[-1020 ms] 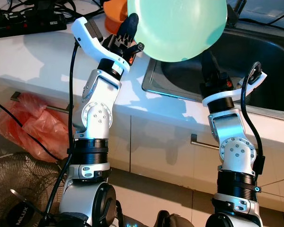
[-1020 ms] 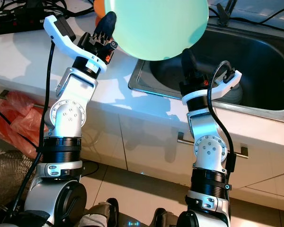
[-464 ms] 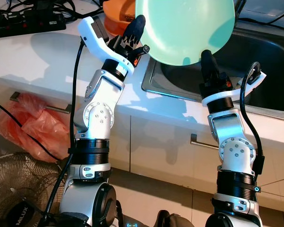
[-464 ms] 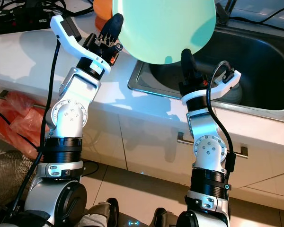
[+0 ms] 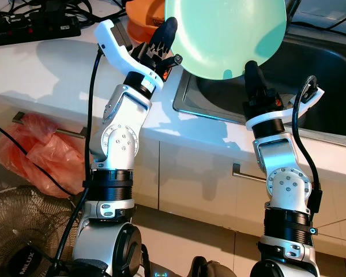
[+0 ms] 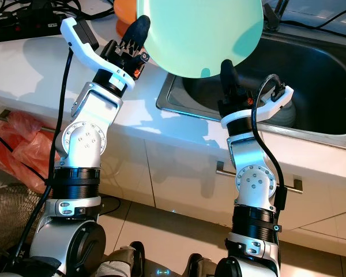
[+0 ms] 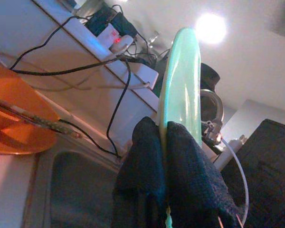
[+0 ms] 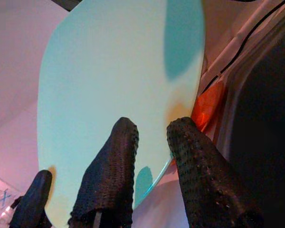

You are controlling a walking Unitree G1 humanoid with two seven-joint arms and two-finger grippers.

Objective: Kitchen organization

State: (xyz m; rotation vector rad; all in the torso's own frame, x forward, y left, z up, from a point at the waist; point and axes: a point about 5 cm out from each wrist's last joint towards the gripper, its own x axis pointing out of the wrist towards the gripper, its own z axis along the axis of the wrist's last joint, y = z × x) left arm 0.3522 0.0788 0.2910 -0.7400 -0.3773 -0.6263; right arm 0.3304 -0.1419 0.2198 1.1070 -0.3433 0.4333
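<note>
Above sink [image 5: 311,86], head views: mint plate [image 5: 225,34] held aloft, not yet put away; orange bowl [image 5: 141,23] waits on table [image 5: 46,63]. L gripper [image 5: 164,34] raised at plate's rim, R gripper [image 5: 251,72] below it. L wrist view: jaws pinched on rim. R wrist view: jaws apart, empty, at plate's lower edge.

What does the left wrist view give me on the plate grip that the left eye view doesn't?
Left wrist view alone: the green plate edge-on, its rim pinched between the left gripper's two fingers, with an orange dish beside the sink. Left eye view alone: the right gripper raised just under the plate's lower edge, above the sink, and the plate's broad face. Both show the left gripper on the plate's rim.
</note>
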